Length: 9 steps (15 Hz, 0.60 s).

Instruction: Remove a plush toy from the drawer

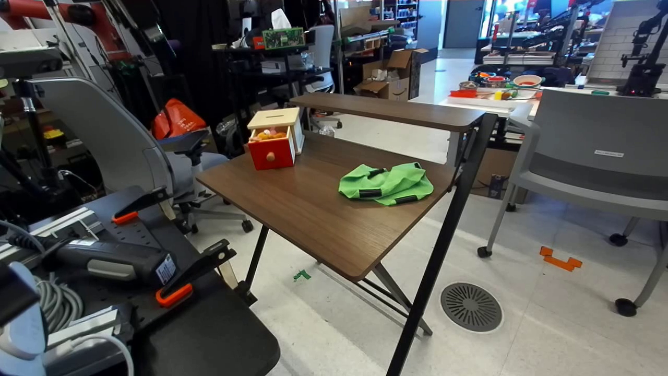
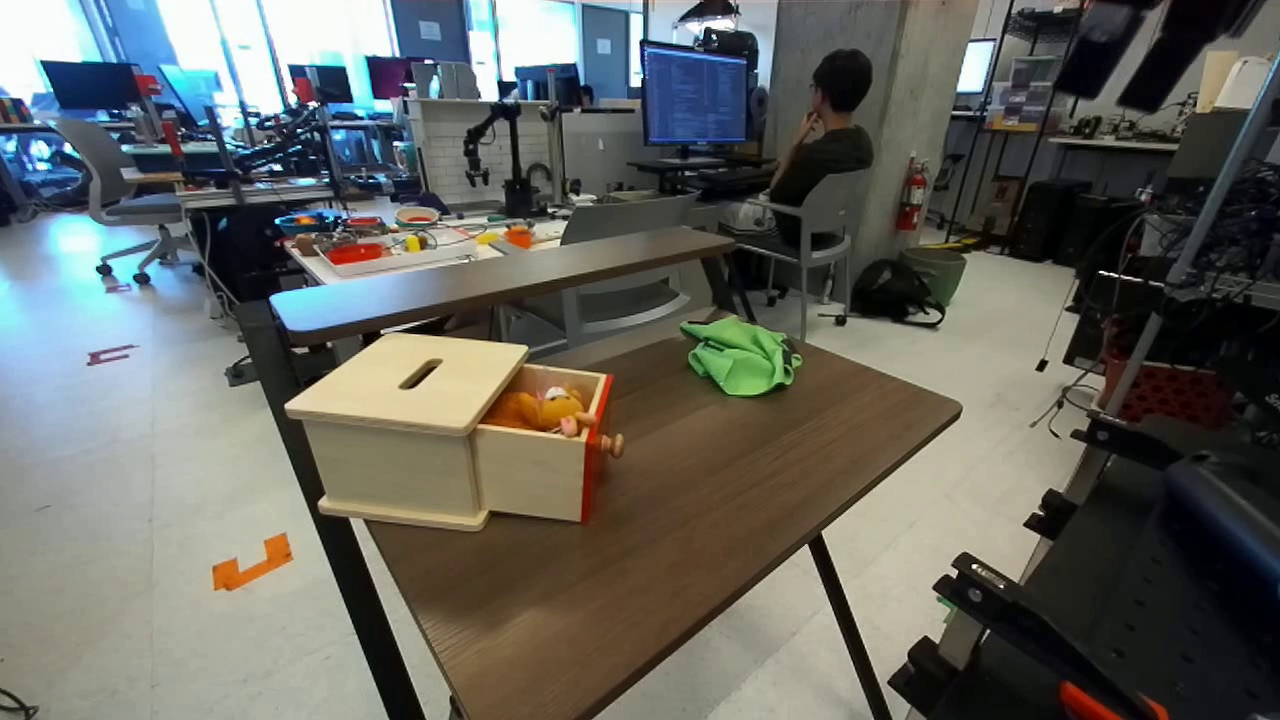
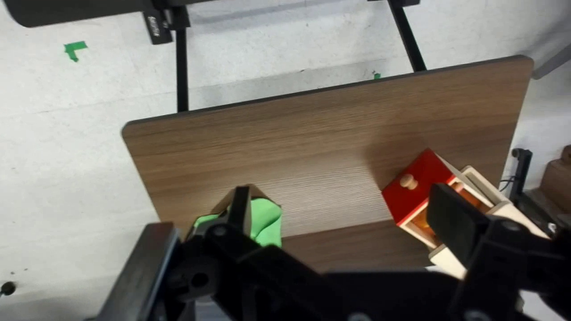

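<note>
The jaws stand wide, with nothing between. The toy (image 2: 552,410) sits in the part-open drawer (image 2: 530,472), beside a short edge of the bench (image 3: 285,142). In the wrist view it lies rightward, partly behind a finger (image 3: 455,225); the jaws likely must shift toward that edge.

Robotics lab, black tabletop robot arm (image 2: 514,150), lit monitor (image 2: 695,95), wheeled chair (image 1: 579,122)

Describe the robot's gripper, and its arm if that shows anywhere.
In the wrist view the gripper is black and two-fingered, with blocky, flat-sided dark fingers, angular linkages and round pivot heads. I can make out no cable or marking on it. The arm cannot be identified with certainty.
</note>
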### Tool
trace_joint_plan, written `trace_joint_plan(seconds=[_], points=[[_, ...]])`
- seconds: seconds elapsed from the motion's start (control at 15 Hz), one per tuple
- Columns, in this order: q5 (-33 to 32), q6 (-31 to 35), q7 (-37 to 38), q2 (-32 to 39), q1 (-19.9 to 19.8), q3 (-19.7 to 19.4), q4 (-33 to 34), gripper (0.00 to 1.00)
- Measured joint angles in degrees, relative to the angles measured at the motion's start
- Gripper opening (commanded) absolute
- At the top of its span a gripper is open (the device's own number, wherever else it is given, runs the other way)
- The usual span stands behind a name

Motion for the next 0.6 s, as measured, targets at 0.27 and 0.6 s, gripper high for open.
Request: trace_joint_plan(seconds=[0.27,0.6], points=[[6.84,12.19,0.14,13.88,6.64,1.96,1.12,1.00],[14.61,20.88,-1.16,32.04,10.80,4.09,9.41,1.00]])
